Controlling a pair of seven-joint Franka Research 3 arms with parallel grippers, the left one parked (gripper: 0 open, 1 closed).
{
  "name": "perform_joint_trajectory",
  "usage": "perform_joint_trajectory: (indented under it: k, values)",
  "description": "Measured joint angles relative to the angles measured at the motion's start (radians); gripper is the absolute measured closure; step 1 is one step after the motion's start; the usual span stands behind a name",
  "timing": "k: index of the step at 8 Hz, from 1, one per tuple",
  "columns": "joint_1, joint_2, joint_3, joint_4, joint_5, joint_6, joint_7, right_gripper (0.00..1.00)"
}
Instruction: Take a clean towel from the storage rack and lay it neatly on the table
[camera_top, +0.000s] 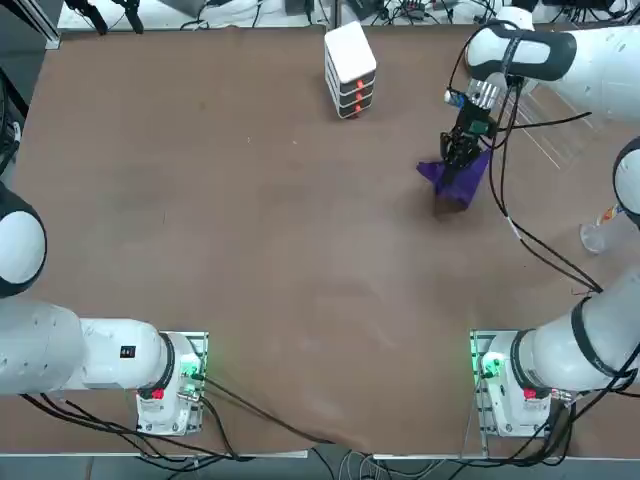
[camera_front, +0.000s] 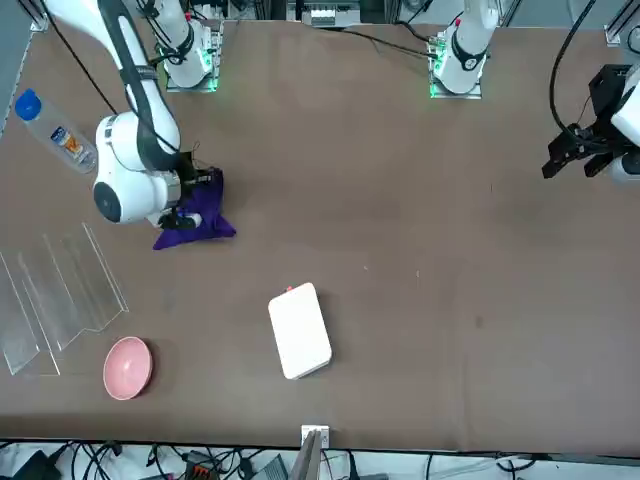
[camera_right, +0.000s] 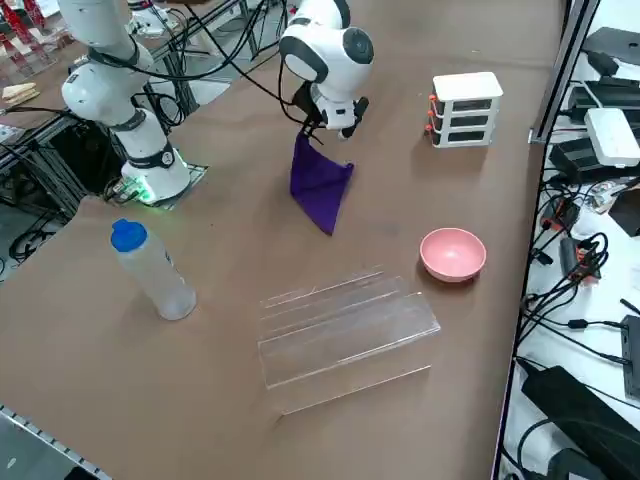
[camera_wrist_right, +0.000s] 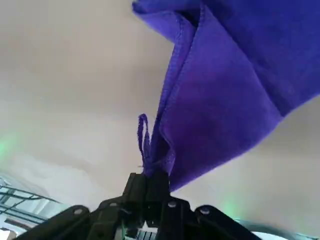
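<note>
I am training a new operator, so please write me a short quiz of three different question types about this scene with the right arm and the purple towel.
1. True or false: the right gripper is shut on a corner of the dark purple cloth towel.
2. Where does the towel hang?
A. over the brown table
B. inside the transparent plastic storage rack
C. on the white stacked box
3. Fill in: the small round bowl beside the rack is ____ in colour.

Key: 1 true; 2 A; 3 pink.
</note>
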Motion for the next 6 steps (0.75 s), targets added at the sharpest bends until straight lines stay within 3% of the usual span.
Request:
perform_joint_trajectory:
  k: [3, 6]
  values:
    - [0.023, -0.023, 0.032, -0.032, 0.005, -0.005, 0.0, 0.99]
    - [0.056, -0.026, 0.039, -0.05, 0.005, -0.005, 0.0, 0.97]
